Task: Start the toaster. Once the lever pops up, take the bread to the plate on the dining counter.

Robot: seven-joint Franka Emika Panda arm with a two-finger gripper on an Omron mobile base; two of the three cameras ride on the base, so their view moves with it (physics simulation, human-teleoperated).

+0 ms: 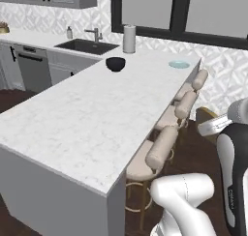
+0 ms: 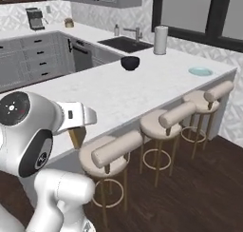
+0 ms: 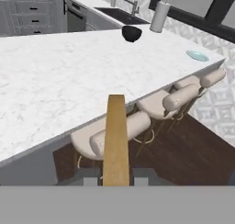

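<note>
A broad bare stretch of the marble table lies open from its near edge toward the pale plate at the far corner. A dark bowl and a white roll stand at the far side, well apart from the plate. Three beige stools line the overhanging edge, crowding the low approach along it.

one bread, one plate, one dark bowl, three stools, one dining counter
</note>
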